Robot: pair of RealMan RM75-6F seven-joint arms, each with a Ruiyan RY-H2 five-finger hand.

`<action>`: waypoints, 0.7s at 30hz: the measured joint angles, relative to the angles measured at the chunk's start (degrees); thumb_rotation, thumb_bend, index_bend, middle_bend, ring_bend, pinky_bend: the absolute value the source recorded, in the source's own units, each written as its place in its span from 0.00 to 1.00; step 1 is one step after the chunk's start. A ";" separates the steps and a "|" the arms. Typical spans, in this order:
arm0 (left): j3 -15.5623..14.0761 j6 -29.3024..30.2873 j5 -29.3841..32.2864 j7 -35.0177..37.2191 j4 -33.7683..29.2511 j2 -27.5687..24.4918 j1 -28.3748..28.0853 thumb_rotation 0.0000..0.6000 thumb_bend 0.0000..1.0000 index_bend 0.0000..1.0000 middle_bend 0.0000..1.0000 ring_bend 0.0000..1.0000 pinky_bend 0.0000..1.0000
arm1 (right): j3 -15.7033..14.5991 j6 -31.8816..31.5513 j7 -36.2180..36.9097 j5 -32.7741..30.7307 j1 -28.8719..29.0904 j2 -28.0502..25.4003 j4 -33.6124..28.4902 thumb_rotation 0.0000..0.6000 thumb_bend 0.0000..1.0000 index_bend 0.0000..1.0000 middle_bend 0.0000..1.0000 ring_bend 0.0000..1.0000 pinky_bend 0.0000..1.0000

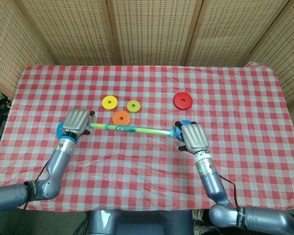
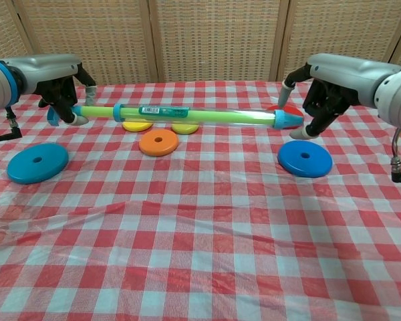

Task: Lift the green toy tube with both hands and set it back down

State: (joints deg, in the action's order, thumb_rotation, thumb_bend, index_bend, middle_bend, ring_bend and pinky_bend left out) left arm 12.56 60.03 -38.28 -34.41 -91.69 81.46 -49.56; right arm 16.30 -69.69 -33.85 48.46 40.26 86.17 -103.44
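Above the checked counter, I hold the green toy tube off the cloth and nearly level, my left robot hand wrapped around its blue-handled end while my right robot hand sits at the blue-capped tip, thumb and fingers spread around it. Whether that right robot hand truly clamps the cap or only brackets it, I cannot tell from either view. That is the weak point, in my judgement: if the right fingers are merely beside the cap, the tip could slip out and the tube would swing down from my left grip. Directly under and behind the tube lie the orange disc, the yellow disc and a smaller yellow-green disc, so a careless descent could land it crooked on them. The blue disc beneath my right robot hand could catch my fingers as I lower.
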 measured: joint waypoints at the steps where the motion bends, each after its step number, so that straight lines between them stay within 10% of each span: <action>1: 0.01 -0.01 0.07 -0.06 0.12 0.15 -0.10 1.00 0.57 0.86 1.00 0.86 0.73 | 0.03 0.08 0.11 -0.11 0.05 0.01 0.04 1.00 0.43 0.40 0.97 0.87 0.42; 21: 0.75 -1.17 3.33 -0.27 -0.77 1.34 -2.27 1.00 0.57 0.86 1.00 0.86 0.73 | -0.20 0.96 3.25 -0.20 0.43 0.14 2.10 1.00 0.44 0.46 0.99 0.89 0.43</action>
State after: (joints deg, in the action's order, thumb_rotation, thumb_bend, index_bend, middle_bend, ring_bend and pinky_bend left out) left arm 13.31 58.86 -34.94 -34.68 -92.46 82.80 -51.83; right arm 16.10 -68.72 -30.60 48.26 40.69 86.31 -101.34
